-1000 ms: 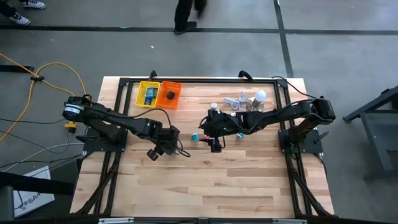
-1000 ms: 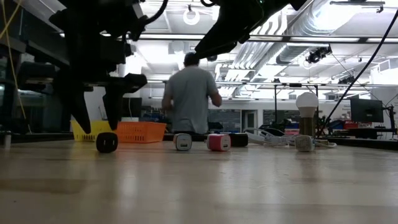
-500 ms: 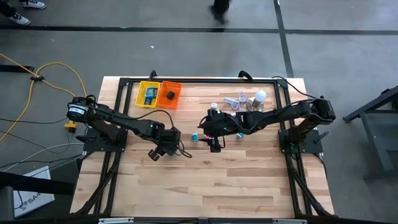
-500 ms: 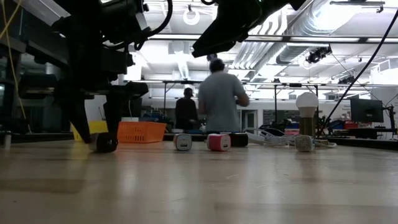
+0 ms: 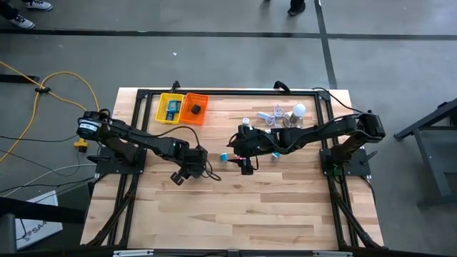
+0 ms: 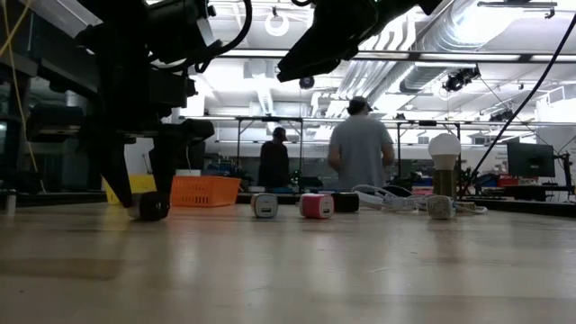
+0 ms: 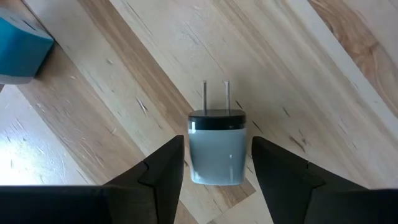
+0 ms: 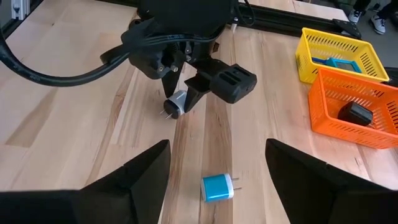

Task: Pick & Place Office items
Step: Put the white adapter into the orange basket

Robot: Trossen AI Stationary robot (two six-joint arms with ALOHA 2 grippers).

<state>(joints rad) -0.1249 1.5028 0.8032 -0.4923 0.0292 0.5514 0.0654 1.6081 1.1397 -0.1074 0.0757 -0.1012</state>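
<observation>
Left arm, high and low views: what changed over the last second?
The left gripper, fingers open around the grey charger, shifted slightly; gap unchanged. A person behind the table walked right. The right gripper, blue charger and baskets stayed put.

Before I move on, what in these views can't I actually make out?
- Contents of the yellow mesh basket: its wall hides most of the blue item in the right wrist view; too small in the high view.
- White cable with silvery parts: too small in the high view to tell its shape.
</observation>
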